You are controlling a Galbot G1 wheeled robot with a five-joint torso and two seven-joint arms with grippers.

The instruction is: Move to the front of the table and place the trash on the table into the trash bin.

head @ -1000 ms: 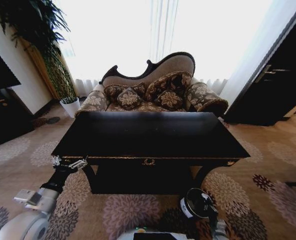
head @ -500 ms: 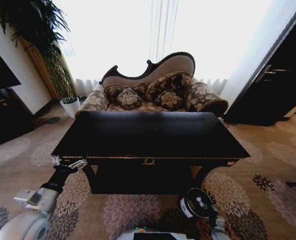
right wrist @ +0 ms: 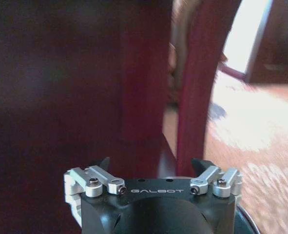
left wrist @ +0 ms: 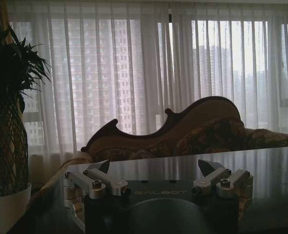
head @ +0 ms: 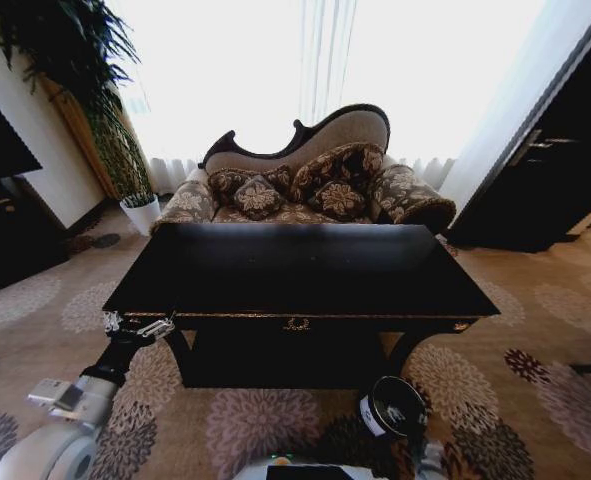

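The table (head: pixel 297 268) stands squarely ahead of the robot, its glossy black top facing the patterned sofa (head: pixel 305 180) along its far edge. No litter can be made out on the dark top. The trash bin (head: pixel 393 408) sits on the carpet (head: pixel 535 380) below the table's near edge, toward the right corner. The left gripper (head: pixel 140 327) hangs just off the near-left corner, fingers apart, nothing between them. The right gripper (right wrist: pixel 153 170) is low beside the table's dark red woodwork, fingers likewise spread and empty.
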